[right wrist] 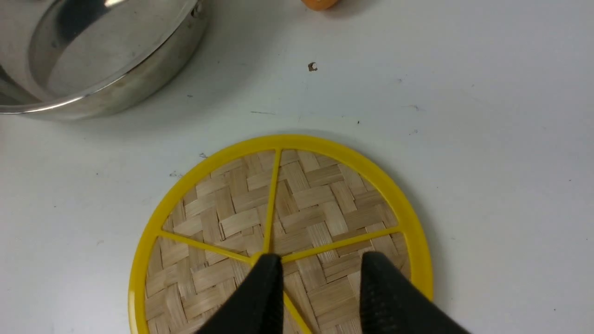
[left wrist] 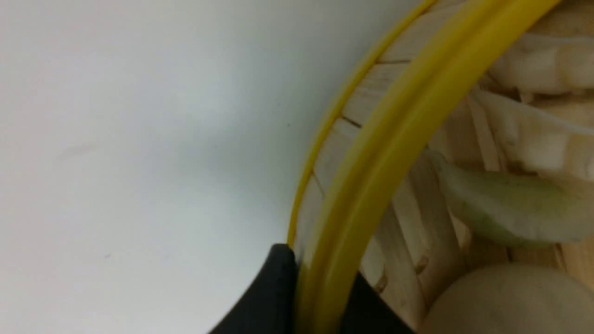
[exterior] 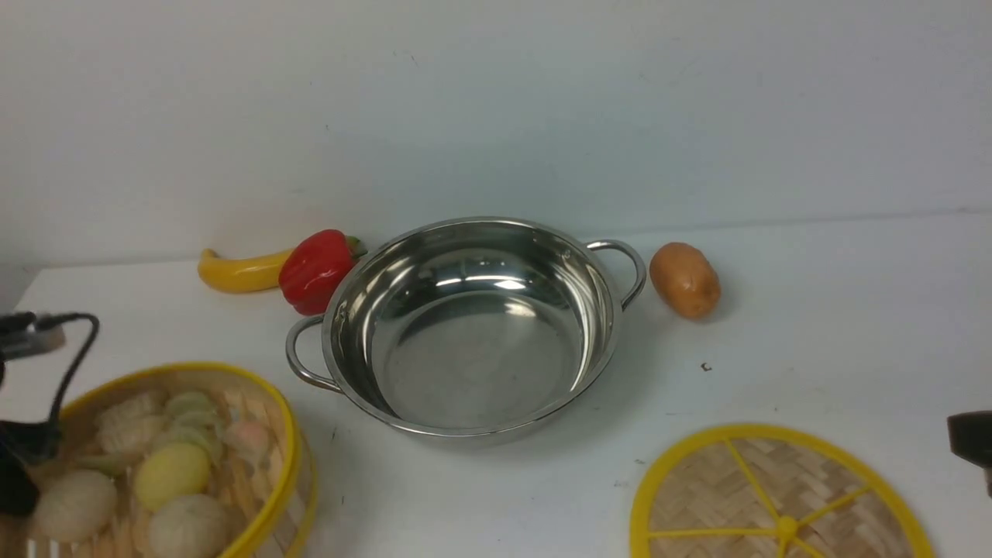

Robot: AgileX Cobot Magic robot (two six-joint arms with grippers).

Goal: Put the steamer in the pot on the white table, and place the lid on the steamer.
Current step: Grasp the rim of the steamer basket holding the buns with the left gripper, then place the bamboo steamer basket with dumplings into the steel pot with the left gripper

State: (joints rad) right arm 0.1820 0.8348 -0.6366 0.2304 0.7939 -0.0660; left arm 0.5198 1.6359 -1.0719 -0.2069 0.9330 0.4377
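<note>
Left wrist view: fingers (left wrist: 271, 297) on steamer (left wrist: 399, 120)

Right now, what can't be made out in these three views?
Front view: bottom edge cuts off near sides of the steamer and the lid.
Front view: red pepper hides one end of the banana.
Right wrist view: right fingers cover part of the lid.

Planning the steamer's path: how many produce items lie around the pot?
3: banana and red pepper far-left of the pot, potato just right of it; nothing looks hidden.
</note>
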